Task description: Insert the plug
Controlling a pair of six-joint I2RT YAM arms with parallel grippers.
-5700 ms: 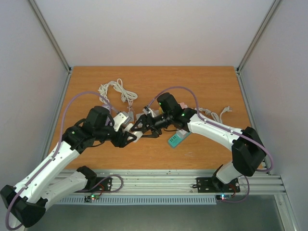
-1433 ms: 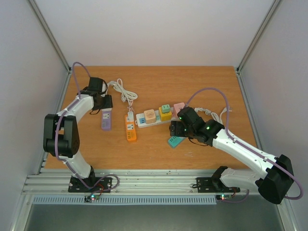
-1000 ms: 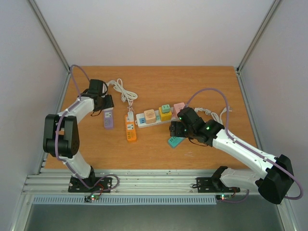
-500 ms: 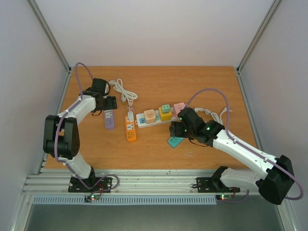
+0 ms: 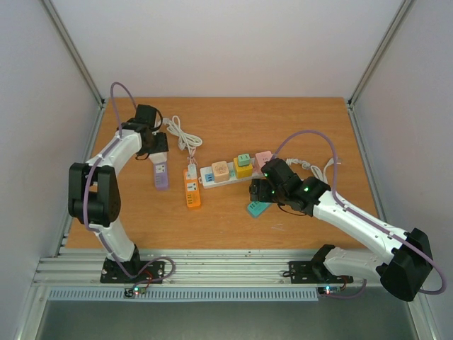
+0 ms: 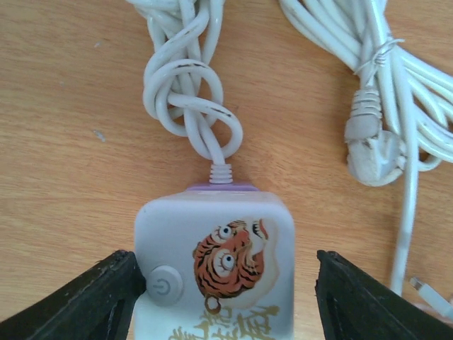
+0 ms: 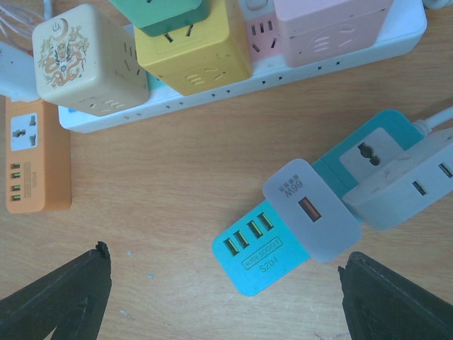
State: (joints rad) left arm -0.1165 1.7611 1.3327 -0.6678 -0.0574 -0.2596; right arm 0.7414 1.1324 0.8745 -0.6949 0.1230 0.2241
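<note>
A lavender power strip (image 5: 161, 176) with a white cube adapter bearing a tiger picture lies at the left of the table. In the left wrist view its cord end (image 6: 216, 269) sits between my open fingers, the left one by its edge. My left gripper (image 5: 158, 150) hovers over that end. A loose white plug (image 6: 369, 145) on a bundled cable lies right of it. My right gripper (image 5: 255, 191) is open and empty over a teal strip (image 7: 263, 249). That strip holds a white charger (image 7: 309, 211) and a white adapter (image 7: 403, 183).
A long white strip (image 7: 212, 95) carries cream (image 7: 76, 60), yellow (image 7: 191, 53) and pink (image 7: 325, 21) cube adapters. An orange strip (image 5: 192, 190) lies left of it. White cable coils lie at the back left (image 5: 182, 134) and right (image 5: 318, 168).
Both arms have left the table's centre since the oldest frame. In the last second my left gripper moved slightly toward the back along the lavender strip. The right arm stayed still.
</note>
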